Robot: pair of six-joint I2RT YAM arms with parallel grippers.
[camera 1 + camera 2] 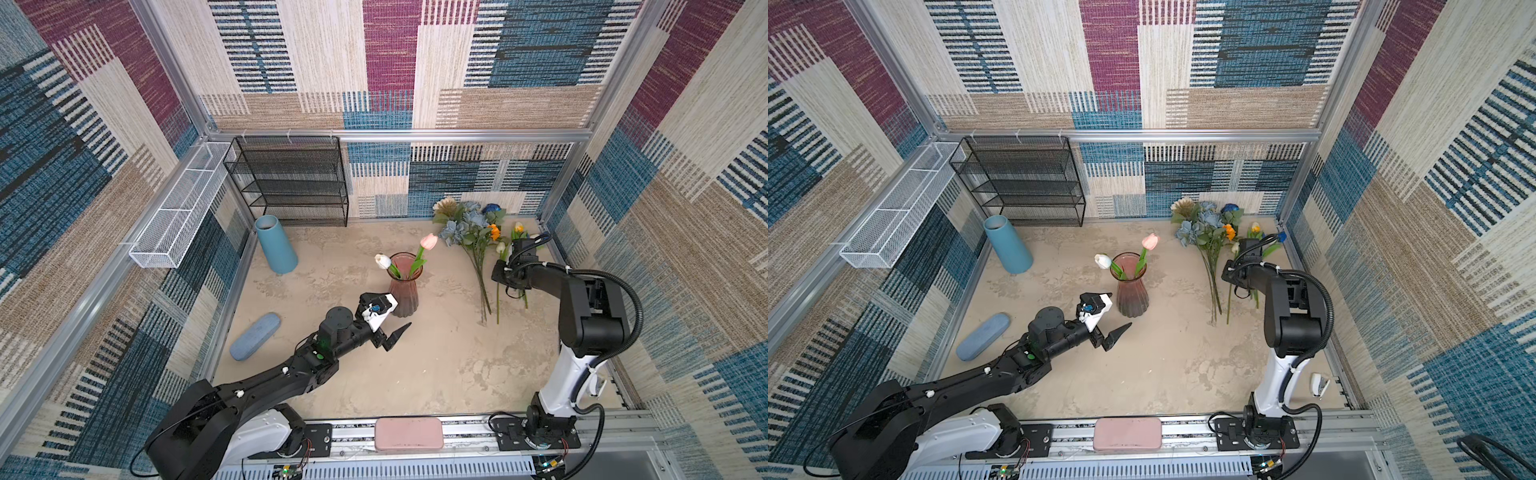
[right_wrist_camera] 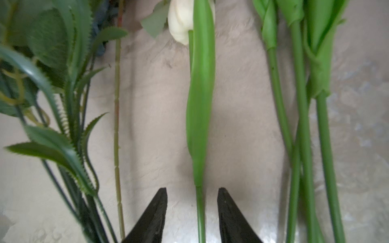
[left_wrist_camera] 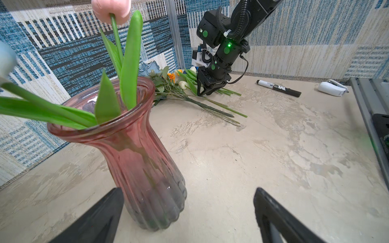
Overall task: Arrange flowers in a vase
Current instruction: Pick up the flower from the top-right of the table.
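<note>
Green tulip stem [image 2: 200, 210] lies between the right jaws, touching neither.

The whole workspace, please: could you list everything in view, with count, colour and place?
table: one, mottled beige.
vase: one, pink glass, upright mid-table.
white tulip: one, in the vase.
pink tulip: one, in the vase.
loose flowers: several, blue, cream, orange, yellow, white, lying far right.
blue cylinder: one, far left corner.
rack: one, black mesh, back wall.
basket: one, white mesh, on the left wall.
blue case: one, near left.
pink case: one, on the front rail.
marker: one, black, by the right wall.
white device: one, near right edge.
left gripper: black, jaws wide open beside the vase.
right gripper: black, jaws open astride a loose tulip stem.
</note>
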